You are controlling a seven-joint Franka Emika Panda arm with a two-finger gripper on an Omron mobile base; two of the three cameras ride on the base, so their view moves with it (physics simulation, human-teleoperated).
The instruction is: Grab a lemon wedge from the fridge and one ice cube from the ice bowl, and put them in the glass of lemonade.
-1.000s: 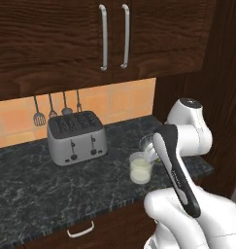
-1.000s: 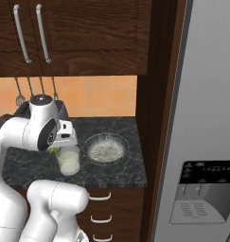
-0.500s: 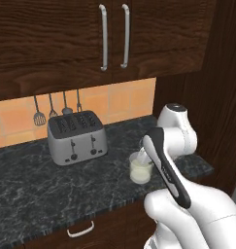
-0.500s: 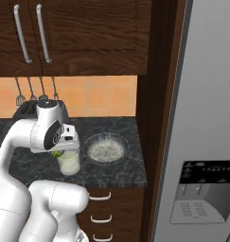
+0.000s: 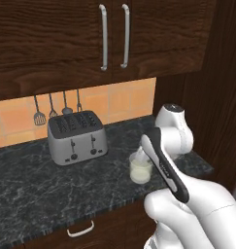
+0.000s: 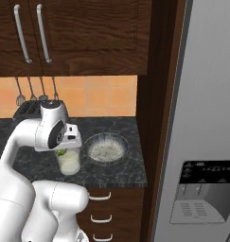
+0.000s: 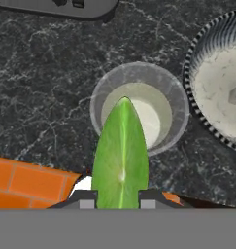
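Dark marble counter: toaster, glass of lemonade, ice bowl.

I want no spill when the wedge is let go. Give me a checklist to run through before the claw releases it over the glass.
1. Lemon wedge gripped in the claw: ok.
2. Wedge tip lined up over the mouth of the glass of lemonade: ok in the hand view.
3. Glass upright on the counter: ok.
4. Glass standing apart from the ice bowl: ok.
5. Height of the wedge above the liquid: cannot tell.
6. Toaster clear of the glass: ok.
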